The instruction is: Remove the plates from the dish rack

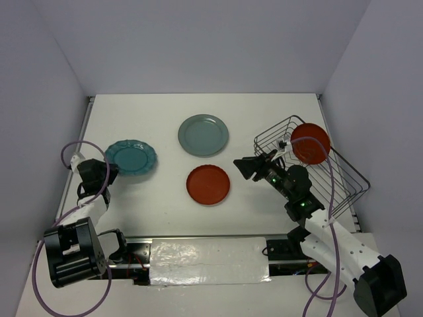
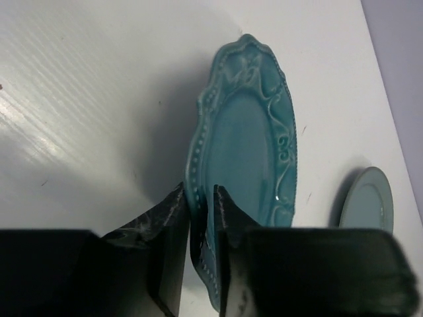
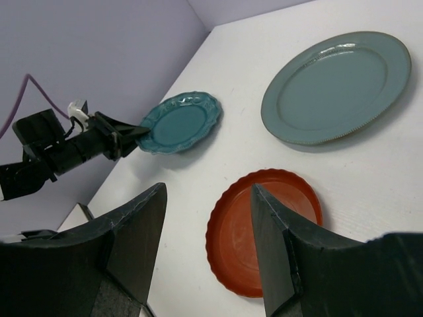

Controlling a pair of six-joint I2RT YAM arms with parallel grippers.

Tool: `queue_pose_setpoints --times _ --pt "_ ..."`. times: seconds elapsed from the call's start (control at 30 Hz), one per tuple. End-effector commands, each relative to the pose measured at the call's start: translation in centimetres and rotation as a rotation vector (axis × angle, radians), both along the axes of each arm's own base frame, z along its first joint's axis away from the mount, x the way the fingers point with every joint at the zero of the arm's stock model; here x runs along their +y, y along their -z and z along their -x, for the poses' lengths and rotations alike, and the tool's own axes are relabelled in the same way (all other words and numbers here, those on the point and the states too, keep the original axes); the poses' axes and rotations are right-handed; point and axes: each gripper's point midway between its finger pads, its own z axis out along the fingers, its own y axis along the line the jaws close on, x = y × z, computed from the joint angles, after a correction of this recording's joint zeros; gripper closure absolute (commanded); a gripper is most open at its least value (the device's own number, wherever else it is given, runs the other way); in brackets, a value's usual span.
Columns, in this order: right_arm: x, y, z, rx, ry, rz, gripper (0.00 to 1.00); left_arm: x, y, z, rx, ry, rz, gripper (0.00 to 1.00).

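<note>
The dark teal scalloped plate (image 1: 130, 157) is held tilted at the left of the table. My left gripper (image 1: 110, 173) is shut on its near rim; in the left wrist view the jaws (image 2: 198, 195) pinch the rim of the teal plate (image 2: 248, 139). The grey-green plate (image 1: 203, 135) and one red-orange plate (image 1: 208, 184) lie flat on the table. Another red-orange plate (image 1: 310, 142) stands in the wire dish rack (image 1: 344, 177) at the right. My right gripper (image 1: 239, 166) is open and empty, left of the rack, above the table's red plate (image 3: 231, 241).
The white walls close in the table on three sides. The right wrist view shows the teal plate (image 3: 180, 123), the grey-green plate (image 3: 337, 86) and my left gripper (image 3: 129, 135). A purple cable loops by each arm's base.
</note>
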Motion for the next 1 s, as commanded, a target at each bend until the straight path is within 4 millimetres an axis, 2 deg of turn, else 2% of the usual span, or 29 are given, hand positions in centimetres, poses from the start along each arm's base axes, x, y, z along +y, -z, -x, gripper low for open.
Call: queue_pose_setpoints --times 0.0,0.2,0.23,0.4,0.47,0.53,0.63,0.7,0.73,0.8,0.87,0.9,0.93,0.97 --pt "0.1 -0.9 -0.7 -0.033 0.018 -0.002 0.39 0.6 -2.2 -1.2 -0.102 -0.013 -0.023 0.66" --pt "0.1 -1.0 -0.5 -0.036 0.011 -0.008 0.39 1.0 0.4 -0.7 0.002 -0.029 -0.018 0.56" --pt "0.1 -1.0 -0.5 -0.035 0.013 -0.006 0.39 1.0 0.7 -0.6 0.011 -0.031 -0.015 0.52" --pt "-0.1 -1.0 -0.3 -0.039 0.021 -0.011 0.39 0.8 2.0 -0.3 0.065 -0.03 -0.008 0.44" --pt "-0.2 -0.9 -0.3 -0.037 0.021 -0.009 0.39 1.0 2.2 -0.1 0.082 -0.036 -0.018 0.35" --pt "-0.3 -0.9 -0.4 -0.026 0.032 -0.013 0.39 1.1 2.4 0.2 0.108 -0.04 -0.023 0.31" --pt "-0.5 -0.8 -0.5 -0.013 0.047 -0.022 0.4 1.3 2.0 0.4 0.153 -0.044 -0.045 0.17" --pt "-0.7 -0.8 -0.5 0.002 0.059 -0.022 0.4 1.8 0.4 0.1 0.149 -0.06 -0.09 0.09" --pt "-0.9 -1.0 -0.8 0.001 0.077 -0.018 0.4 1.4 0.5 0.5 0.183 -0.049 -0.099 0.09" --pt "-1.1 -1.6 -1.1 0.007 0.095 -0.01 0.4 1.8 -2.4 0.0 0.147 -0.073 -0.138 0.08" --pt "-1.3 -1.9 -1.6 0.02 0.114 0.011 0.4 0.9 -4.8 0.0 0.125 -0.063 -0.152 0.08" --pt "-1.2 -4.2 -1.9 -0.009 0.119 0.002 0.4 0.2 -5.8 -0.3 0.103 -0.043 -0.167 0.09" --pt "-1.5 -5.2 -2.4 -0.009 0.143 0.01 0.4 -1.2 -6.8 -0.7 0.083 -0.008 -0.185 0.09" --pt "-1.5 -5.9 -2.6 -0.012 0.144 0.031 0.4 -1.8 -8.1 -0.4 0.081 -0.006 -0.201 0.08"
